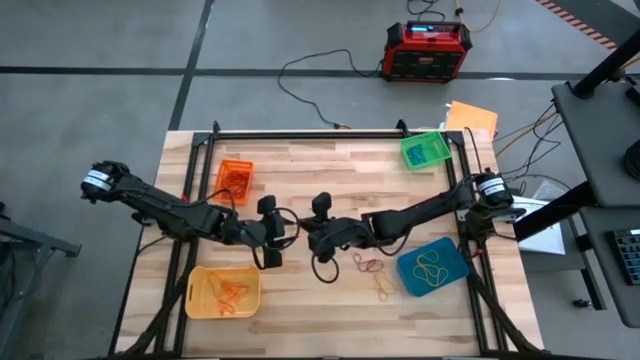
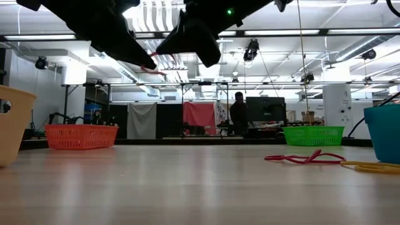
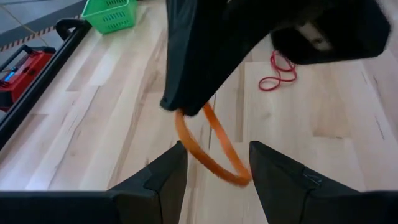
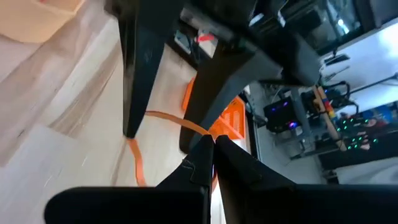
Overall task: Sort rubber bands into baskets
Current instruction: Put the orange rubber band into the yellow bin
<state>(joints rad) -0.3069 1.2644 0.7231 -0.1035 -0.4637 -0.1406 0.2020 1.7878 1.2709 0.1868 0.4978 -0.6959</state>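
On the far left of the surface (image 1: 330, 160) sit the yellow basket (image 1: 196, 296), near the front edge, and the orange basket (image 1: 222, 184), farther back; the first already holds orange bands, the second red ones. Just right of them the left hand (image 1: 272, 238) hovers above the wood with its fingers parted around an orange rubber band (image 3: 208, 143), the loop hanging in the gap between them. Facing it, almost touching, the right hand (image 1: 312, 232) is pinched fully shut on the top of that same band, so the band is up in the air at mid-surface, held only by the right.

This looks like a hand-over, and I'd say the way to do it well is for the left fingers to close squarely on the lower arc of the loop before the right lets go, since a thin band could slip out or snap away. Only then should the right release, gently.

Farther right, red and yellow bands (image 1: 368, 266) lie loose on the wood, next to the blue basket (image 1: 408, 276), with the green basket (image 1: 412, 142) at the back.
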